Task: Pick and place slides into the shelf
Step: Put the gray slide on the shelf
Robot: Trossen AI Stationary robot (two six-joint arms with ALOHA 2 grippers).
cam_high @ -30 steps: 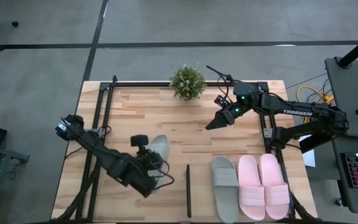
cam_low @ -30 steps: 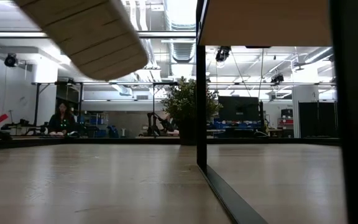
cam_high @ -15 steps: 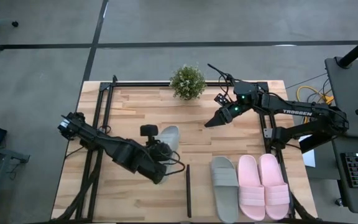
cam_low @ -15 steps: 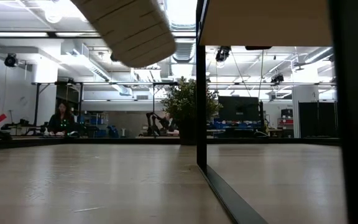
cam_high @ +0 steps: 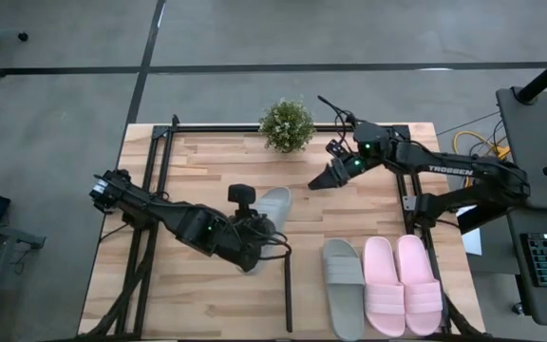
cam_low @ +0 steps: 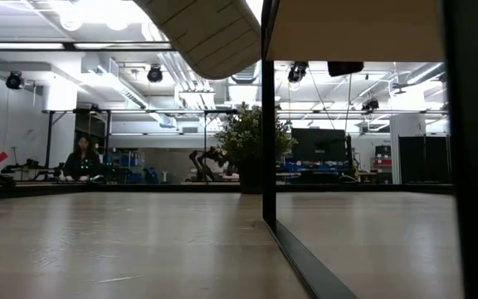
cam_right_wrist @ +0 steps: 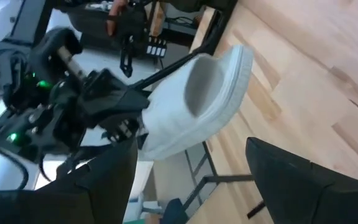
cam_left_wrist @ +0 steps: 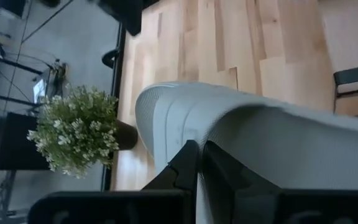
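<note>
Low view shows the ribbed sole of a slide (cam_low: 210,33) hanging above the tabletop (cam_low: 123,249), with the shelf's black edge strip (cam_low: 293,249) running away just beside it; the left tool does not appear there. Left wrist view fills that in: the left tool (cam_left_wrist: 197,168) is clamped together on the grey-green slide's strap, its toe aimed toward the plant (cam_left_wrist: 79,130). High view gives the pose: the left arm stretches high above the tabletop from the left edge, holding the slide (cam_high: 272,211) lifted near the middle, long axis slanting toward the far right. Three slides (cam_high: 383,285) lie side by side on the shelf (cam_high: 307,285). Farther off, the right tool (cam_high: 323,181) hovers near the plant, fingers spread apart.
</note>
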